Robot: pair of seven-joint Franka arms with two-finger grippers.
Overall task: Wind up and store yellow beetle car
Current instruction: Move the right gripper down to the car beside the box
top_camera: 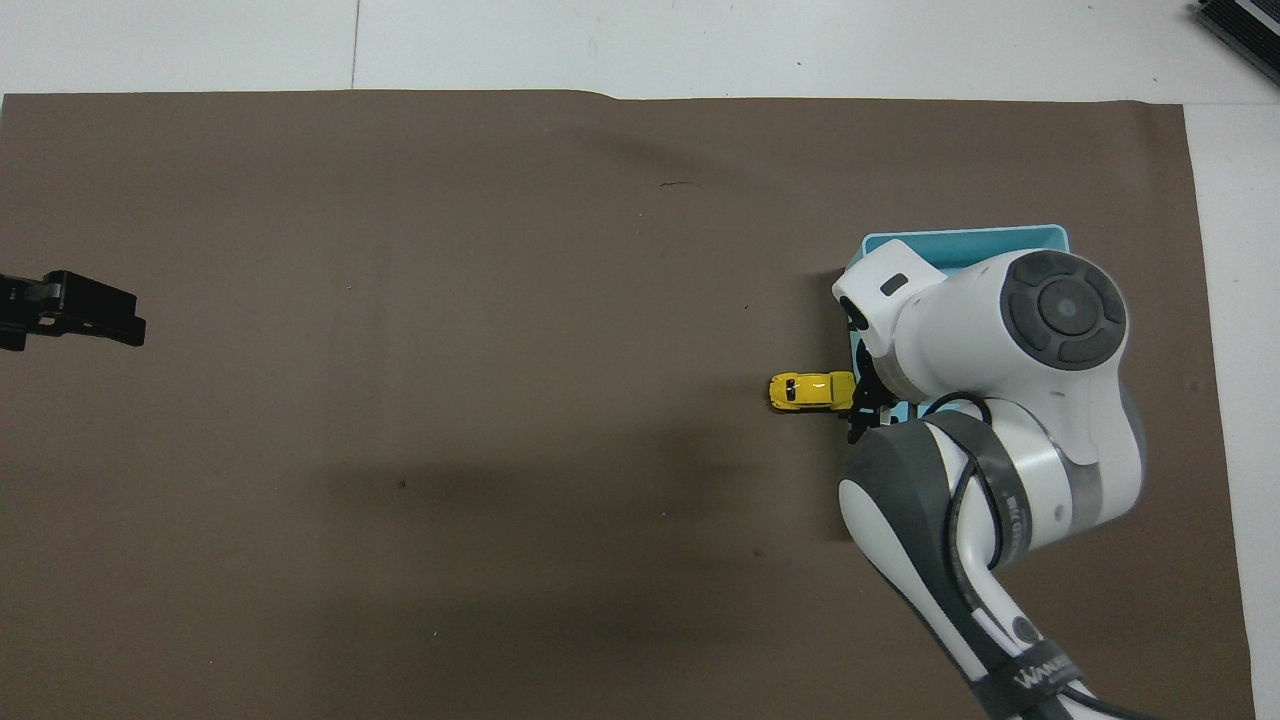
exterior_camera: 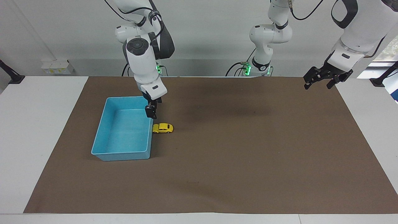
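I'm hovering my right pincer [exterior_camera: 151, 112], released, over the yellow beetle car [exterior_camera: 162, 128]; it's looking light and slippery, so I'm thinking grab its sides.

It looked like a robotics lab: three white arms mounted at a bare table [exterior_camera: 37, 124] under brown matting [exterior_camera: 248, 149].

We see our right arm bent steeply down from its base, wrist nearly vertical, and its right gripper [exterior_camera: 151, 112] points straight down, held up in the air (its fingers stand apart). Our left arm waits off at its own end of the table, its left gripper [exterior_camera: 320, 81] raised and spread open.
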